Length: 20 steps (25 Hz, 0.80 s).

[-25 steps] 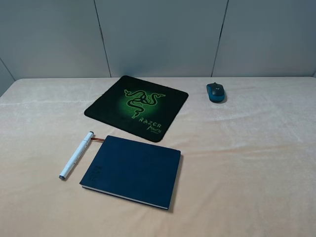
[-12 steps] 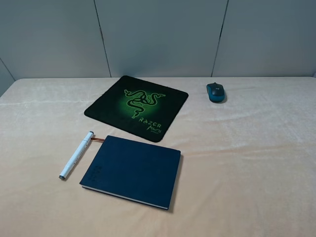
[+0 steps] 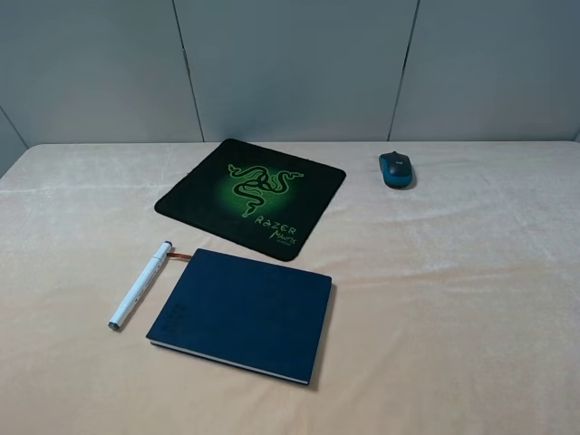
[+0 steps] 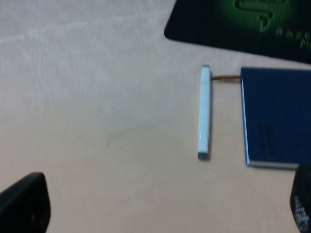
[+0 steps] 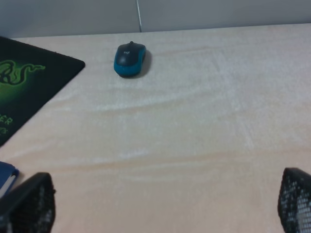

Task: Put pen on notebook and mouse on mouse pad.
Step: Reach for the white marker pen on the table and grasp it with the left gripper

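Note:
The white pen [image 3: 140, 284] [image 4: 204, 112] lies on the cloth just left of the dark navy notebook [image 3: 243, 312] [image 4: 277, 116], apart from it. At the back right sits the teal mouse [image 3: 397, 169] [image 5: 129, 58], off to the right of the black mouse pad [image 3: 252, 196] [image 5: 24, 82] [image 4: 238, 22] with its green logo. Neither arm shows in the high view. My left gripper [image 4: 163, 208] hangs open well short of the pen, nothing between its fingers. My right gripper [image 5: 163, 208] is open too, far from the mouse.
A peach tablecloth [image 3: 453, 299] covers the whole table. Grey wall panels [image 3: 290, 63] stand right behind the back edge. A thin reddish ribbon [image 3: 181, 257] sticks out of the notebook toward the pen.

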{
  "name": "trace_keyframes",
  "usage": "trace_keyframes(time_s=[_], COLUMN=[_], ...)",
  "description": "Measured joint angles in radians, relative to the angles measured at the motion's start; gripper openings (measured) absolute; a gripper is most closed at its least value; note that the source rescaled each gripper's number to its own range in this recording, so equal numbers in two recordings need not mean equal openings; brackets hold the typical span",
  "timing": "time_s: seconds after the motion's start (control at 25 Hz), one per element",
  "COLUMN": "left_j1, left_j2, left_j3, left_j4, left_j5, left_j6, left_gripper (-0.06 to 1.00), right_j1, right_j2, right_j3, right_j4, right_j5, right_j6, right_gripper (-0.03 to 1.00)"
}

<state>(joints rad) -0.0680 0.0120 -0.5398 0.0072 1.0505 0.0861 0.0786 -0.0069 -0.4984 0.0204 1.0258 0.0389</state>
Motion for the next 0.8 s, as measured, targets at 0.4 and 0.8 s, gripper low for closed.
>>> trace_keyframes(time_s=[0.4, 0.8], left_j1=[0.0, 0.0], left_j2=[0.296, 0.662], left_j3=[-0.178, -0.317], left_j4=[0.01, 0.011], left_j5=[0.001, 0.002], left_j6=[-0.002, -0.002], left_gripper=[0.98, 0.98], right_j1=[0.0, 0.0], right_j2=[0.0, 0.0], right_j3=[0.0, 0.0], right_j4=[0.0, 0.0], right_j5=[0.0, 0.0], right_j6=[0.0, 0.0], right_gripper=[1.0, 1.0])
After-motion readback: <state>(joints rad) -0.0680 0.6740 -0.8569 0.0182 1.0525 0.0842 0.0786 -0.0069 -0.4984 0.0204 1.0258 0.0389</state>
